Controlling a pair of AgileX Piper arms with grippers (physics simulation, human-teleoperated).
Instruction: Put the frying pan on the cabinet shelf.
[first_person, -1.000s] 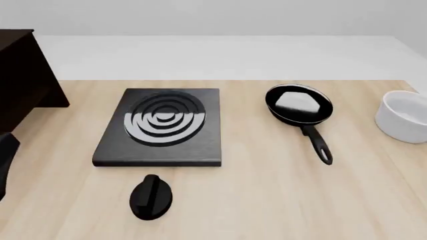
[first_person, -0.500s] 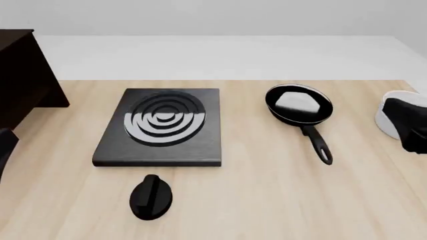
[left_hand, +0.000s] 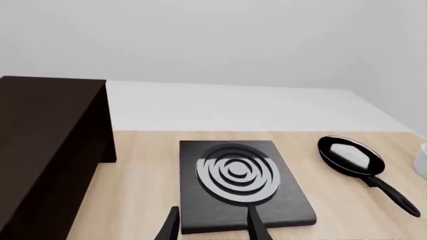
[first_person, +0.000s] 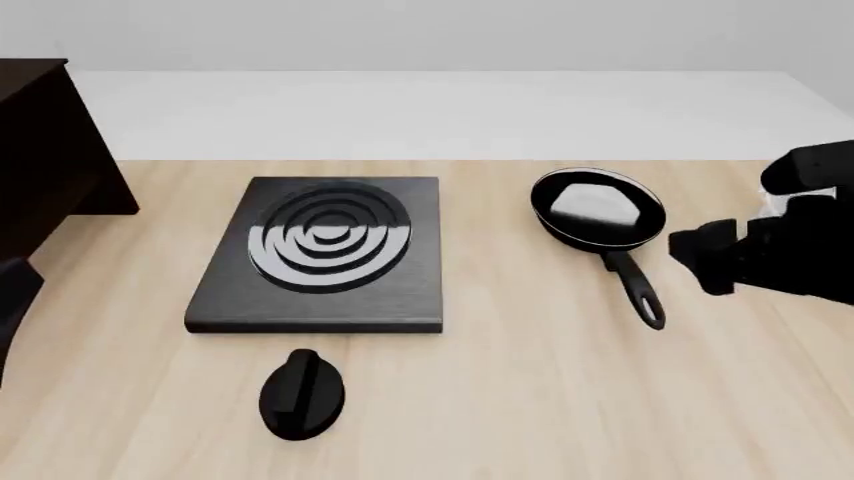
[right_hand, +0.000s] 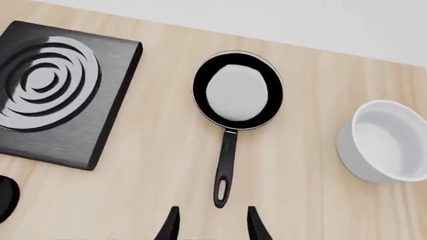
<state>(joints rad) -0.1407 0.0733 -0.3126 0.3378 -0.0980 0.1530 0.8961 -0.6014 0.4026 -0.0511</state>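
Observation:
The frying pan (first_person: 598, 208), small, round and glossy black, lies on the wooden table right of centre. Its long handle (first_person: 635, 288) points toward the near edge and ends in a loop. My right gripper (first_person: 697, 258) hovers just right of the handle. In the right wrist view its fingers stand open (right_hand: 212, 227), close to the handle's loop end (right_hand: 221, 192), holding nothing. The dark brown cabinet (first_person: 40, 170) stands at the far left; only its top and side (left_hand: 40, 140) show, and its shelf cannot be made out. My left gripper (left_hand: 213, 230) is open well left of the stove plate.
A flat black stove plate (first_person: 320, 250) with silver rings sits mid-table. A black knob (first_person: 303, 395) lies in front of it. A white bowl (right_hand: 387, 142) stands right of the pan, mostly hidden behind my right arm in the front view.
My right arm has come in from the right edge and moved left, now covering the bowl and standing beside the pan's handle. The pan and the left arm have hardly moved.

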